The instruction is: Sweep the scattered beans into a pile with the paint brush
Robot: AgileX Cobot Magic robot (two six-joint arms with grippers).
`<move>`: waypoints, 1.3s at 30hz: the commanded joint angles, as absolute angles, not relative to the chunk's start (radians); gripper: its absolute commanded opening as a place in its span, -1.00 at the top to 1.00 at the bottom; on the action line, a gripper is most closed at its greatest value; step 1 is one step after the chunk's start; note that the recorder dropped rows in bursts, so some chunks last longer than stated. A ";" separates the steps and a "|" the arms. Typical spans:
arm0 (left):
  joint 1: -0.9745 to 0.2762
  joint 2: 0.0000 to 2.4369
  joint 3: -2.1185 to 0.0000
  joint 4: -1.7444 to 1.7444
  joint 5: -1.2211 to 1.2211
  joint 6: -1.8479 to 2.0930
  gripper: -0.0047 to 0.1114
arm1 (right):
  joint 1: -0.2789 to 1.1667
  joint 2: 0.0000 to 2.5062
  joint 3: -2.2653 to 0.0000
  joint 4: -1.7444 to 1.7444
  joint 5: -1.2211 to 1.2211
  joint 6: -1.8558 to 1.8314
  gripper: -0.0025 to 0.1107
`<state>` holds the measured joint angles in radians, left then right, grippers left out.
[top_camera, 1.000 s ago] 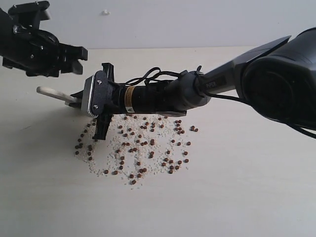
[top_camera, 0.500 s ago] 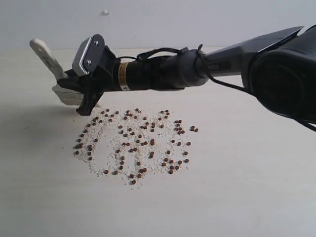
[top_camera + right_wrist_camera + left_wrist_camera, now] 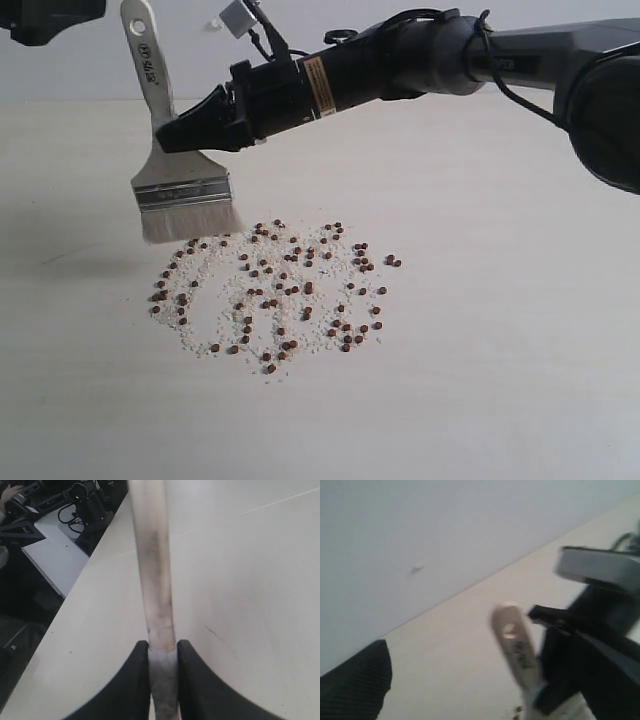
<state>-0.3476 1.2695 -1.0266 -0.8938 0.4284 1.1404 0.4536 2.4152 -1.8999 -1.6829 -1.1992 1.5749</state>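
Exterior view: the beans [image 3: 280,290] lie scattered in one loose, roughly round patch on the pale worktop [image 3: 500,380]. They are reddish-brown, mixed through with off-white crumbs [image 3: 200,268], and not gathered into a heap. A few strays sit just off the patch's right edge.

The paint brush [image 3: 182,188] stands at the patch's upper-left edge, bristles down and handle up, the handle leaning slightly away from the beans. The whitish bristle tips hang just beside the outermost beans there. Whether the tips touch the worktop, I cannot tell. The silver ferrule sits above the bristles, with the hang hole showing at the handle's top end.

The right end effector [image 3: 168,135] reaches in from the far right, across and above the beans, and clamps the wooden handle just above the ferrule. The right wrist view confirms it: two dark fingers [image 3: 137,680] press either side of the handle, no gap visible, with the pale shaft running on past them.

The left end effector [image 3: 50,10] shows only as a dark shape well up and to the left of the beans, clear of the brush. The left wrist view is blurred and shows one dark finger at the frame edge, and the gripper is wide open. That view also catches the handle tip and the right arm's dark body beside it.
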 commanded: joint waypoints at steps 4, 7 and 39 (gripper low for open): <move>-0.341 1.257 -1.020 -1.410 0.707 1.623 -0.39 | 0.446 2.403 -1.913 -1.678 -1.221 1.601 0.96; -0.281 1.269 -1.020 -1.445 0.708 1.640 -0.31 | 0.446 2.398 -1.913 -1.680 -1.221 1.598 0.96; -0.149 1.580 -1.026 -1.709 0.906 1.864 0.23 | 0.495 2.373 -1.913 -1.639 -1.221 1.530 0.96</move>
